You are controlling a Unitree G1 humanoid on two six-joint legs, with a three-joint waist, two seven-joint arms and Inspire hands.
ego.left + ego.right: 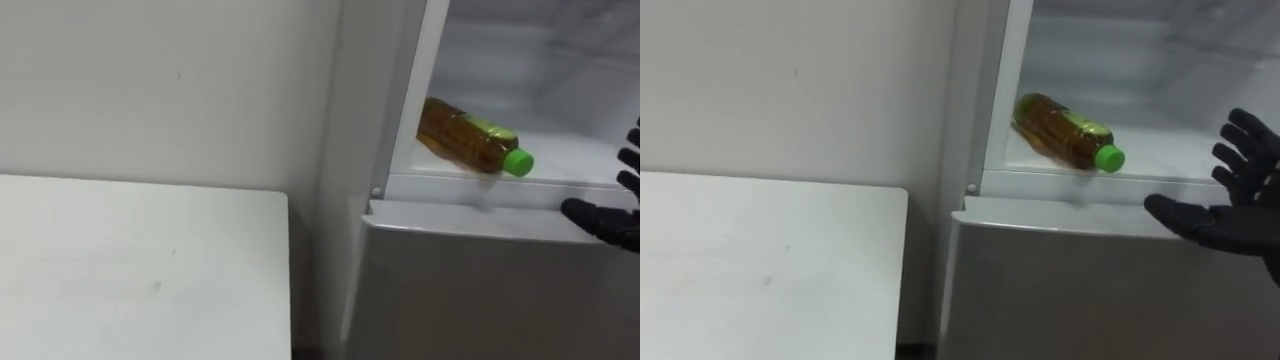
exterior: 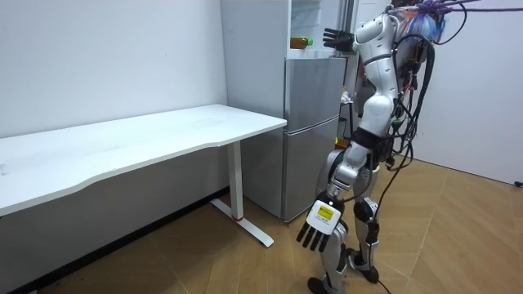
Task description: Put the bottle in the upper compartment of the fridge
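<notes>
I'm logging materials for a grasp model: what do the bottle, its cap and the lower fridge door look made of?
Bottle: likely clear plastic, amber liquid showing through, glossy highlights. Cap: opaque bright green plastic. Lower fridge door: smooth grey, faint sheen, probably painted metal; cannot be sure.

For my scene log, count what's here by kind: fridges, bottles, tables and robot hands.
fridge: 1
bottle: 1, lying on its side in the upper compartment
table: 1
hands: 2, right hand open at the fridge, left hand hanging open
Total: 5
</notes>
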